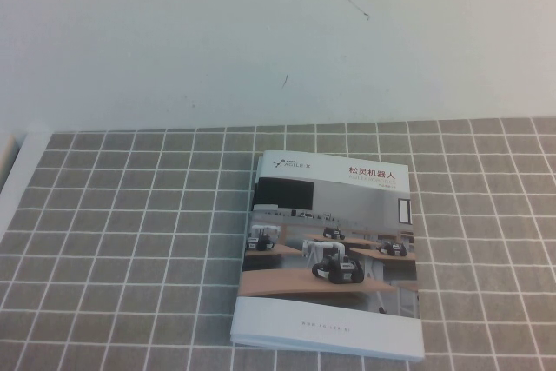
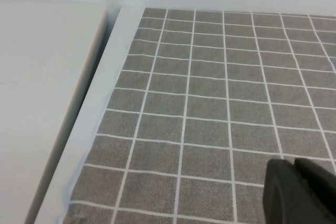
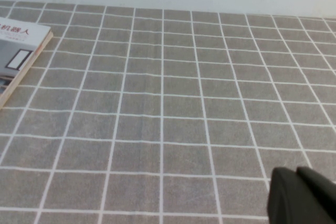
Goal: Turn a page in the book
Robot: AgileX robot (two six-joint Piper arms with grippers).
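The book (image 1: 330,254) lies closed and flat on the grey checked cloth in the high view, cover up, with a photo of small wheeled robots on wooden desks and a red Chinese title. Its corner also shows in the right wrist view (image 3: 18,51). Neither arm shows in the high view. My left gripper (image 2: 294,169) is shut and empty, over bare cloth near the table's left edge. My right gripper (image 3: 296,174) is shut and empty over bare cloth, well to the right of the book.
The grey checked cloth (image 1: 130,241) covers the table. A white table edge strip (image 2: 100,108) runs along the cloth's left side. A white wall (image 1: 261,32) stands behind the table.
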